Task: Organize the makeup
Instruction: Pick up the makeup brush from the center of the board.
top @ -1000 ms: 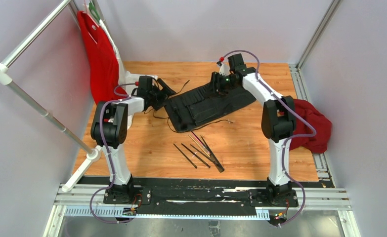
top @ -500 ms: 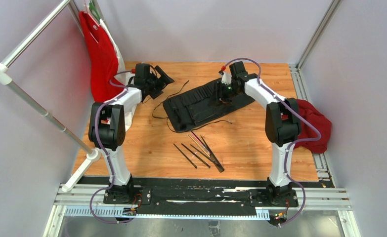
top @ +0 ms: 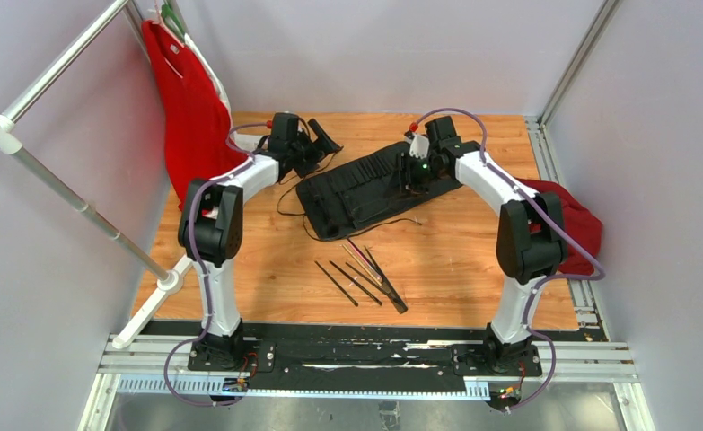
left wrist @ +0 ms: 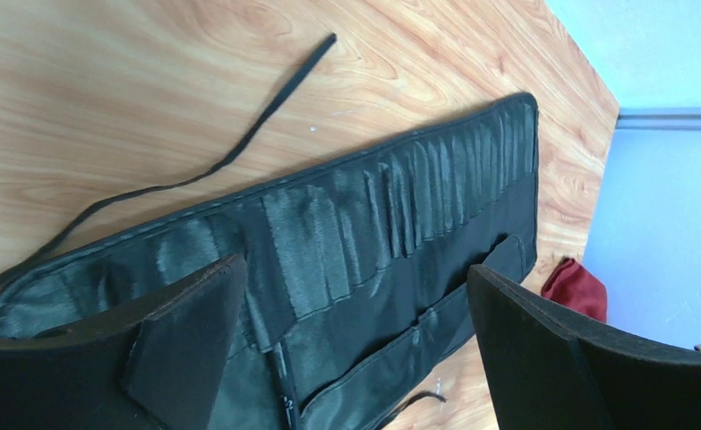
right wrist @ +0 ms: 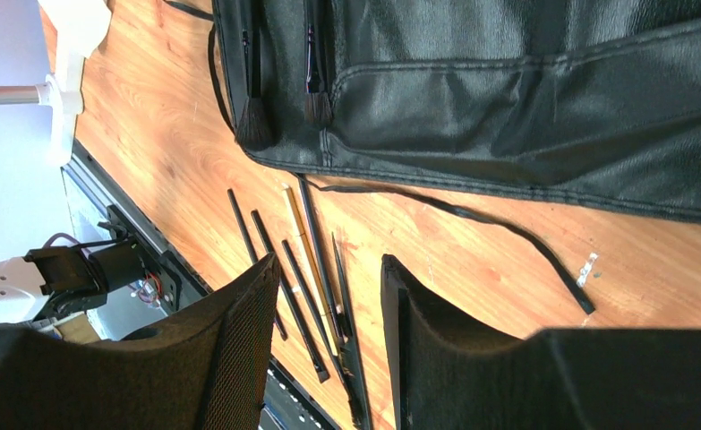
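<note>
Roll spread, loose brushes waiting

From above, the roll (top: 374,184) lies open mid-table and the loose brushes (top: 361,274) sit at its 6 o'clock. My left claw (top: 320,144) hangs off its 10 o'clock corner and my right claw (top: 410,171) over its 2 o'clock end. Since a second ago my left arm has swung from the roll's far-left end toward 12, while the brushes have not moved.

At my left wrist, my left claw (left wrist: 355,273) gapes wide and empty above the slots (left wrist: 373,215).

At my right wrist, my right claw (right wrist: 329,264) is half open and holds nothing. Two brushes (right wrist: 255,125) are already slotted, so I judge the next move is a low, narrow pinch on one thin loose brush (right wrist: 243,224).
</note>
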`<state>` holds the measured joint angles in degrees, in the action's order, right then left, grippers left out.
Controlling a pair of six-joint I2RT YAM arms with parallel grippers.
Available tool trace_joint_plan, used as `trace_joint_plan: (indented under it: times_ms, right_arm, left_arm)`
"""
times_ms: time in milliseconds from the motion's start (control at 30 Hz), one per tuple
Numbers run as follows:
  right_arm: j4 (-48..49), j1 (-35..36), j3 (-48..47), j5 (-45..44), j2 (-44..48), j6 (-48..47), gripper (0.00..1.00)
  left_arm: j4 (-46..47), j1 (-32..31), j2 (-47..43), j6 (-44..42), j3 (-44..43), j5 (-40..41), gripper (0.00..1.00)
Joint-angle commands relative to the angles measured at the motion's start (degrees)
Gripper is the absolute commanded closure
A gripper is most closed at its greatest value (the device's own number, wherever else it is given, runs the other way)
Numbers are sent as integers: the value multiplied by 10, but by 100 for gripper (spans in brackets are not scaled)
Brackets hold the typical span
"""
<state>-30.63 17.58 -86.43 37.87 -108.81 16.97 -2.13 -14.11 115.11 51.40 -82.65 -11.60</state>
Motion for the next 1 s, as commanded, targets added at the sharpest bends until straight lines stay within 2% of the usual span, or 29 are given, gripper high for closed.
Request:
trace_joint_plan:
  times_ms: [0, 633, 833, 967]
  right_arm:
    - [9, -4, 29, -10, 31, -2, 54]
    - [20, 3, 87, -14, 64, -2, 55]
    - [0, 55, 106, -44, 85, -25, 55]
    - [-21, 127, 124, -124, 118, -57, 55]
  left_arm:
    - [-11, -11, 26, -13, -30, -3, 2]
    - [10, -17, 69, -22, 19, 1, 2]
    - [-9, -18, 70, -31, 31, 12, 2]
    - [-21, -17, 66, -39, 35, 20, 2]
